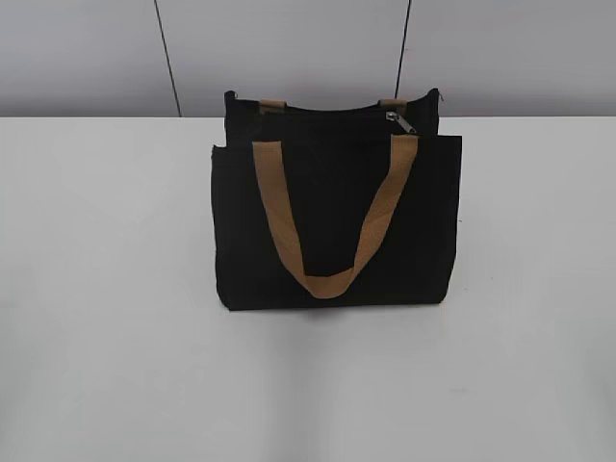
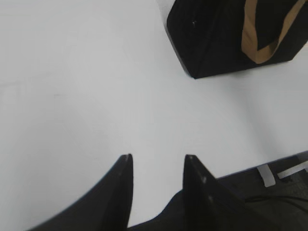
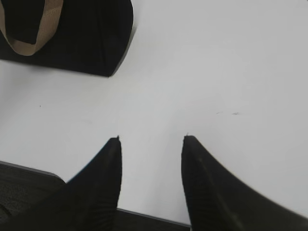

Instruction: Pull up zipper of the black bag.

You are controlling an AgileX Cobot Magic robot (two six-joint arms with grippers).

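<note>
The black bag stands upright in the middle of the white table, with a tan strap hanging down its front. The zipper runs along its top edge, and its small silver pull tab sits near the right end. No gripper shows in the exterior view. In the left wrist view my left gripper is open and empty above the table's near edge, with the bag far ahead at upper right. In the right wrist view my right gripper is open and empty, with the bag at upper left.
A grey panelled wall stands behind the table. The table's front edge and dark floor show below the left gripper and below the right gripper.
</note>
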